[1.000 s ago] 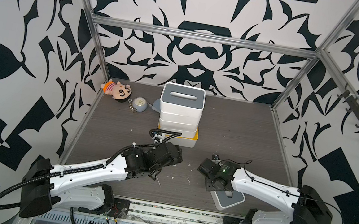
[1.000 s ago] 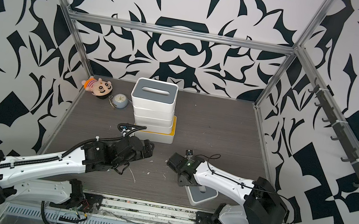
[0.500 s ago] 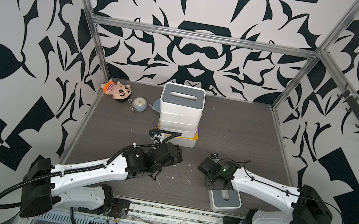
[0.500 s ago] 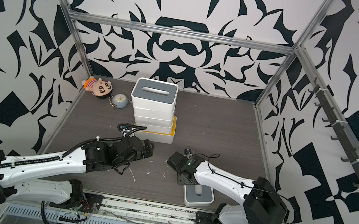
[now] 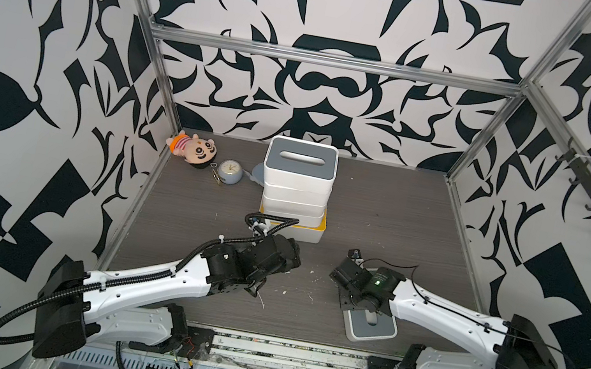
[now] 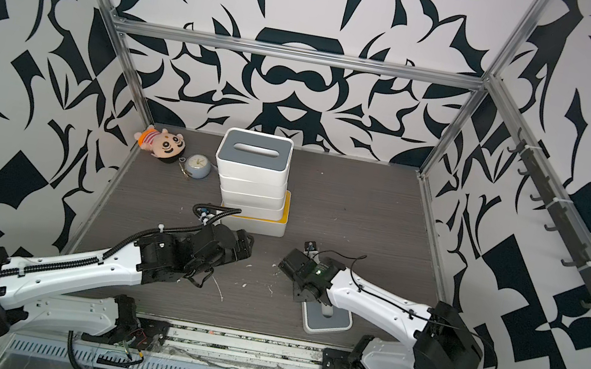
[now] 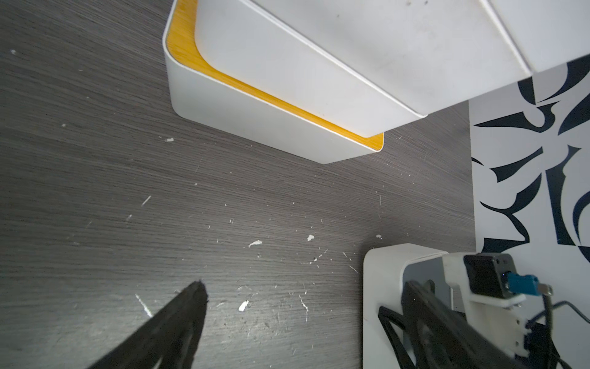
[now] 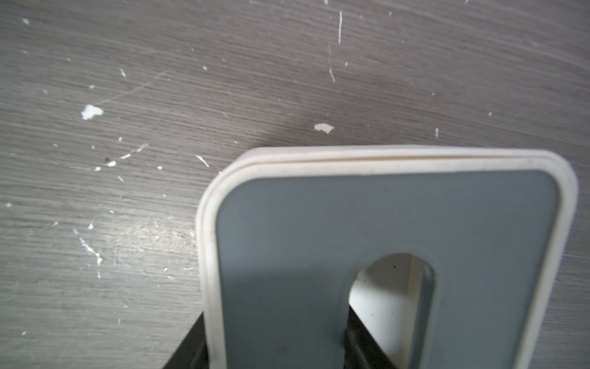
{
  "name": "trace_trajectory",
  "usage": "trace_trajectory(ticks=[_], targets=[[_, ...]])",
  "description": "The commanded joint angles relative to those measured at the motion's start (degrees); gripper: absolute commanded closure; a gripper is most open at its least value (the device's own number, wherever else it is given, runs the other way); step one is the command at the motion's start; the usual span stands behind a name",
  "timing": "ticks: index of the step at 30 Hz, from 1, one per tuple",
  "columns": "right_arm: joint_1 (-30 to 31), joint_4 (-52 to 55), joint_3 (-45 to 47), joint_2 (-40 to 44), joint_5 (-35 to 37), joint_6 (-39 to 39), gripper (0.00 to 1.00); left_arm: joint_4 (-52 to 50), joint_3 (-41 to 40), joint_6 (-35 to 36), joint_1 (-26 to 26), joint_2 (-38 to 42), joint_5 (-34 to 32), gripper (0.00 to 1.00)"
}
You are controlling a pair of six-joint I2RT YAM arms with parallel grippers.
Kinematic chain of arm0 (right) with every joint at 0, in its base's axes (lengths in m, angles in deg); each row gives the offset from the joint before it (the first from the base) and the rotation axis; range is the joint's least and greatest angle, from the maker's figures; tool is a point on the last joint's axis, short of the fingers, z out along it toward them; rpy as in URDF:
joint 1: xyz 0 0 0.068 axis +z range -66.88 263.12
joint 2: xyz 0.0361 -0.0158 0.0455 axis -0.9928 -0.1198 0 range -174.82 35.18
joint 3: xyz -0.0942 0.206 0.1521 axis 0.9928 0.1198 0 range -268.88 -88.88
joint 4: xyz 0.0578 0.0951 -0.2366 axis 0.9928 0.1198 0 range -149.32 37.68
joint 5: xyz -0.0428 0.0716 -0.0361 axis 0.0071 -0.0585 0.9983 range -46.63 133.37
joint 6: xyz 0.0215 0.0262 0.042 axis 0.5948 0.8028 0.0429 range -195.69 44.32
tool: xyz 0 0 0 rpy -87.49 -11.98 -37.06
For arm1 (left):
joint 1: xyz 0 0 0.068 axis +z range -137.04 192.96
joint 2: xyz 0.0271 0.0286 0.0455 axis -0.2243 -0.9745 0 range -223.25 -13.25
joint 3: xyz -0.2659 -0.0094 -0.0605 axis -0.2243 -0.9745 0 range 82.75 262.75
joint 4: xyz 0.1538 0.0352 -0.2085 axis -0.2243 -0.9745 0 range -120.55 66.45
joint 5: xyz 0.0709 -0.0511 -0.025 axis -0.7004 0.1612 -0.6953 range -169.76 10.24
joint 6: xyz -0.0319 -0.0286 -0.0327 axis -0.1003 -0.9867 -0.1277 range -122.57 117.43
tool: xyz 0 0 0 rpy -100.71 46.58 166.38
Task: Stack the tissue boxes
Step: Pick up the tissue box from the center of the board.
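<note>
Two grey-lidded boxes on the table (image 5: 402,221), well apart. Top grey box (image 5: 301,160) crowning a stack in the back half, midway between the side edges, over plain white boxes (image 5: 292,203), exact count unclear, all on a wider yellow-lidded box (image 5: 312,233) at the bottom, with yellow rim visible along the front and right. Loose grey box (image 5: 376,331) down at the front edge, right of the middle, lid up. Right gripper (image 5: 360,311) clenched on that loose grey box, one finger (image 8: 360,348) down inside the lid slot, the other outside the long wall; lifted or resting, impossible to tell. Left gripper (image 5: 289,254) spread wide and grasping nothing, well above bare table just in front of the stack. Plush doll (image 5: 193,149) and small clock (image 5: 228,171) side by side in the back left corner, blue-grey pouch (image 5: 256,175) just beside the stack.
</note>
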Motion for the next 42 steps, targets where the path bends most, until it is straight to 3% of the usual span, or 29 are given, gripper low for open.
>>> trace_trajectory(ticks=[1, 10, 21, 36, 42], targets=[[-0.1, -0.4, -1.3, 3.8, 2.2, -2.8, 0.7, -0.7, -1.4, -1.8, 0.3, 2.4, 0.0, 0.01], [1.6, -3.1, -3.6, 9.7, -0.5, -6.8, 0.7, 4.7, -3.2, -2.7, 0.5, 4.8, 4.3, 0.01], [7.7, -6.2, -7.8, 10.3, 2.9, -9.5, 0.73, 15.9, -1.8, -1.6, 0.6, -2.0, 13.4, 0.01], [8.2, -11.7, -6.5, 14.9, 0.2, -12.0, 0.74, 26.4, -1.0, 3.9, 0.5, -6.7, 19.6, 0.0], [8.2, -12.3, -6.5, 15.8, -1.6, -12.8, 0.74, 29.8, -0.7, 5.1, 0.5, -8.5, 22.6, 0.07]])
